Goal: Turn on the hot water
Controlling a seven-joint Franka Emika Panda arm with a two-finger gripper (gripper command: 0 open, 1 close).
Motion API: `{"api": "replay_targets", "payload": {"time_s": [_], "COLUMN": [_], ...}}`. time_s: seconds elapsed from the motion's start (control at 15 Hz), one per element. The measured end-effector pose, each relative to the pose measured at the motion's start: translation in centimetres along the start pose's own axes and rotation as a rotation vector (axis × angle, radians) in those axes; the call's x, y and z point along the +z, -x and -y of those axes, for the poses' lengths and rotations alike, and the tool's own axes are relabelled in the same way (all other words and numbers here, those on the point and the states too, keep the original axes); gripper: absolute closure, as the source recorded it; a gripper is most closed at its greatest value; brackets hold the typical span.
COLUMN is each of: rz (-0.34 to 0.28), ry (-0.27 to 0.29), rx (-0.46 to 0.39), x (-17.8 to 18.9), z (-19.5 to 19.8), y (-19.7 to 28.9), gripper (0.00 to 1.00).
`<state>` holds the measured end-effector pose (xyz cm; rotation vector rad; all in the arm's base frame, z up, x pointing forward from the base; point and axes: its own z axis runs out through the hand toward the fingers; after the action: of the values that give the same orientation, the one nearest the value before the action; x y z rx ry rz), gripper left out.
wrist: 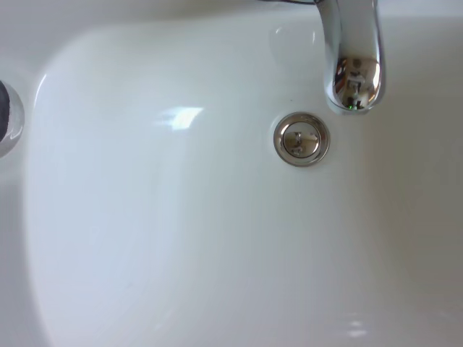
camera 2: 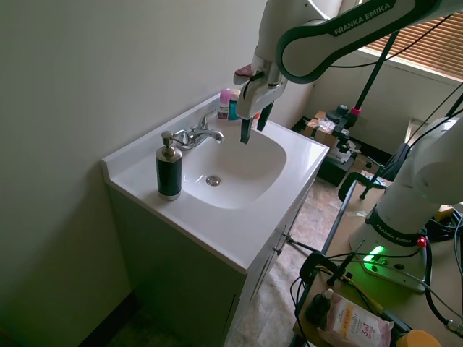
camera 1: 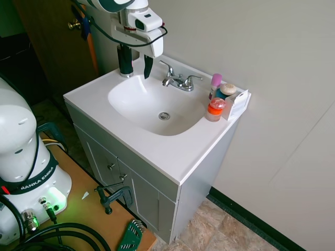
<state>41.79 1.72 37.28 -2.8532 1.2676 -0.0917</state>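
The hot water tap is the left chrome lever of the short two-lever faucet at the back of the white sink. The matching right lever sits on the other side. My gripper hangs open over the basin's back left part, between the black soap pump bottle and the faucet. It holds nothing and touches neither lever. The wrist view looks down on the spout and the drain.
A pink bottle, an orange-lidded jar and a white box crowd the sink's back right corner. The wall runs directly behind the faucet. A wooden door stands at the far left.
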Motion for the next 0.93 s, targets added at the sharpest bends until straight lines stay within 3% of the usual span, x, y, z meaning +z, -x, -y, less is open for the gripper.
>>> {"api": "replay_targets", "payload": {"time_s": [0.13, 0.4, 0.67, 0.93], "rz": [-0.014, -0.129, -0.303, -0.459], "ry": [-0.003, -0.026, -0.084, -0.119], "rx": [-0.002, -0.028, -0.045, -0.038], "x": [0.0, 1.0, 1.8, 3.6], "z": [0.1, 4.5, 12.0, 16.1], "y": [-0.1, -0.7, -2.0, -3.8], "gripper": [0.00, 0.00, 0.00, 0.00]}}
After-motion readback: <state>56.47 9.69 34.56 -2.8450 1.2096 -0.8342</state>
